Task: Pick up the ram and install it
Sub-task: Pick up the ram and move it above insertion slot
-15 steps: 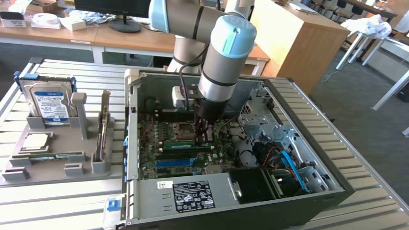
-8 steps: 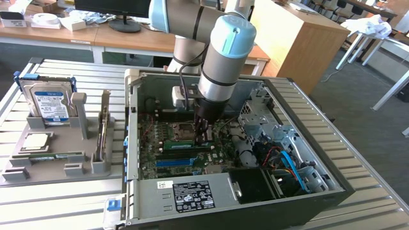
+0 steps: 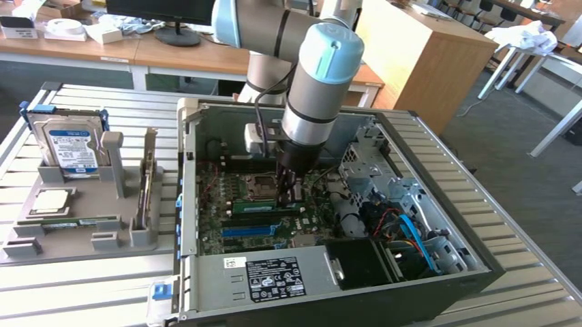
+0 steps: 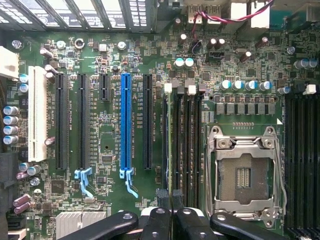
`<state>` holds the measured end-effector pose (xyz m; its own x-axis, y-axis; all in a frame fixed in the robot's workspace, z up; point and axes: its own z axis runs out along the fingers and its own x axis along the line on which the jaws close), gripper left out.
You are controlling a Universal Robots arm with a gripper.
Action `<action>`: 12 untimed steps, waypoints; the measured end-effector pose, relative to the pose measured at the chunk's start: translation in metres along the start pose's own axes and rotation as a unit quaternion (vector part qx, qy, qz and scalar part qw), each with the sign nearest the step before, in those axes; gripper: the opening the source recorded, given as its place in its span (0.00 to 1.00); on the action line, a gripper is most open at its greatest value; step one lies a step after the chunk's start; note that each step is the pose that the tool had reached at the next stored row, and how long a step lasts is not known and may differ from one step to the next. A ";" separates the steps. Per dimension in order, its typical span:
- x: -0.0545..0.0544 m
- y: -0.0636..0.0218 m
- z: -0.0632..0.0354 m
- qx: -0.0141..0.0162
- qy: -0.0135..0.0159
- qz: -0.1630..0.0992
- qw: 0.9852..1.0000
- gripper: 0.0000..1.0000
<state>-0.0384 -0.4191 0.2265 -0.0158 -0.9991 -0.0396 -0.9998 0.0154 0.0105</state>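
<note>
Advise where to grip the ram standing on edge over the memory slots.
Pinch the ram across its two flat faces, coming straight down onto its top edge. It stands thin and upright with slots close alongside, so only the top looks free. The gripper is shut on it that way.

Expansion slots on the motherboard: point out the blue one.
The blue slot, between two black slots. The rest are black, apart from one white slot.

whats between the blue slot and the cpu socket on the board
In the wrist view: one black slot beside the blue slot, then the memory slots, with the ram standing edge-on in one, before the cpu socket.
</note>
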 end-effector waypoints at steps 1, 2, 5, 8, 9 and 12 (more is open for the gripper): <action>0.000 0.0000 0.0002 0.000 0.000 0.000 1.000 0.12; 0.000 0.0000 0.0004 0.000 0.000 0.000 1.000 0.12; 0.000 0.0000 0.0014 0.000 0.000 0.000 1.000 0.12; 0.000 0.0000 0.0029 0.000 0.000 0.000 1.000 0.12; 0.000 -0.0001 0.0034 0.000 0.000 0.000 1.000 0.12; 0.000 -0.0001 0.0049 0.000 0.000 0.000 1.000 0.12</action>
<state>-0.0384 -0.4191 0.2216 -0.0158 -0.9991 -0.0396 -0.9998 0.0154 0.0105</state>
